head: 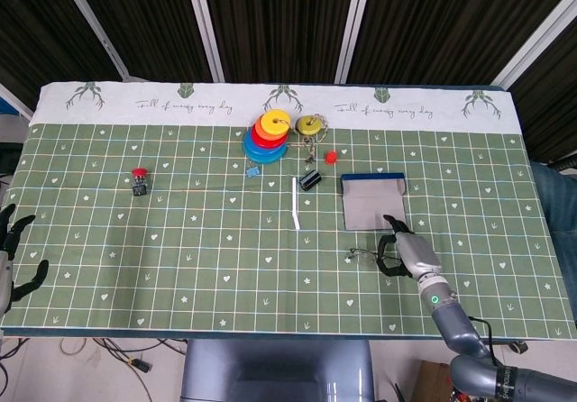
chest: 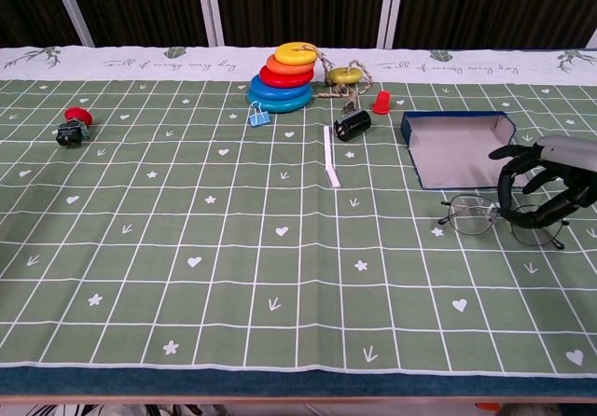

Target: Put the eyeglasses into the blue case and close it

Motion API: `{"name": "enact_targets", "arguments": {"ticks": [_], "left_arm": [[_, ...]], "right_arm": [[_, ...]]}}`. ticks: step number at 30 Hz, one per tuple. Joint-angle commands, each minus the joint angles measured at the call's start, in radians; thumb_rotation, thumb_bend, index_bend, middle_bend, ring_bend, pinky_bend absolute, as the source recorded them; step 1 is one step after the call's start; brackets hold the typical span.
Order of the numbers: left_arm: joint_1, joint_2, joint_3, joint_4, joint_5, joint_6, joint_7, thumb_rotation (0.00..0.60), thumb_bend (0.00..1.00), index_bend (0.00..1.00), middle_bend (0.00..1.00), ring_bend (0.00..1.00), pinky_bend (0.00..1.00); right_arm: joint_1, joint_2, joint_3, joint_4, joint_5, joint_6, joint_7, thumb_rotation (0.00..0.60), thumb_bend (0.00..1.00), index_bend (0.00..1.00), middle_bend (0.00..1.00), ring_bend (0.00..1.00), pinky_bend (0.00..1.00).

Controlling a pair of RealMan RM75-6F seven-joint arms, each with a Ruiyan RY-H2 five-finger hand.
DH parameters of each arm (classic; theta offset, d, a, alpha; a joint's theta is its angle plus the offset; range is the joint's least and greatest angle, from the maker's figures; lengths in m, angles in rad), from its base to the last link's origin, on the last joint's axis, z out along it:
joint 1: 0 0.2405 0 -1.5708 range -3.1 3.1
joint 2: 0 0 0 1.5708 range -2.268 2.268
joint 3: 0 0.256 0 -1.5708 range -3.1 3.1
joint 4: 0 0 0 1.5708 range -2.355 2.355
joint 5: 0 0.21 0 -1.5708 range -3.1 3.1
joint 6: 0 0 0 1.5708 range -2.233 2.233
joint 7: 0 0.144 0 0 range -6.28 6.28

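Observation:
The thin wire-framed eyeglasses [chest: 469, 216] [head: 362, 257] are at the right front of the green mat. My right hand [chest: 545, 187] [head: 402, 252] grips them, its fingers curled around their right lens and bridge. They sit just in front of the open blue case [chest: 457, 147] [head: 373, 204], which shows its grey lining and has its blue rim on the far side. I cannot tell whether the glasses are clear of the mat. My left hand [head: 12, 260] rests at the far left edge in the head view with its fingers spread and nothing in it.
A stack of coloured rings [chest: 283, 78] stands at the back centre, with a yellow ring on a cord [chest: 345, 74], a red cone [chest: 381, 103] and a black cylinder [chest: 353, 124] nearby. A white strip [chest: 331, 169] lies left of the case. A red-topped button [chest: 73, 125] sits far left.

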Motion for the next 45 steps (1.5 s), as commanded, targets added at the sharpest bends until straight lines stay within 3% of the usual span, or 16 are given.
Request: {"name": "enact_targets", "arguments": {"ticks": [1,9,17,31,45], "left_arm": [[0.0,0.0,-0.001,0.0,-0.001,0.001,-0.002,0.6,0.34,0.16,0.0,0.0,0.0],[0.0,0.0,-0.001,0.0,-0.001,0.001,-0.001,0.6,0.34,0.16,0.0,0.0,0.0],[0.003,0.001,-0.003,-0.001,-0.001,0.007,-0.001,0.6,0.34,0.16,0.0,0.0,0.0],[0.004,-0.003,-0.008,0.004,-0.009,0.012,0.007,0.6,0.34,0.16,0.0,0.0,0.0],[0.006,-0.009,-0.011,0.011,-0.014,0.018,0.019,0.6,0.34,0.16,0.0,0.0,0.0]], "right_arm": [[0.014,0.014,0.013,0.005,-0.005,-0.009,0.0,0.6,0.51,0.64,0.02,0.06,0.2],[0.072,0.06,0.057,0.043,-0.023,-0.046,-0.011,0.6,0.51,0.65,0.02,0.06,0.19],[0.144,0.045,0.076,0.193,-0.06,-0.134,0.024,0.6,0.51,0.66,0.02,0.05,0.18],[0.254,-0.058,0.066,0.487,-0.234,-0.283,0.222,0.6,0.51,0.66,0.02,0.05,0.18],[0.34,-0.161,0.027,0.76,-0.366,-0.345,0.409,0.6,0.51,0.66,0.02,0.05,0.18]]}}
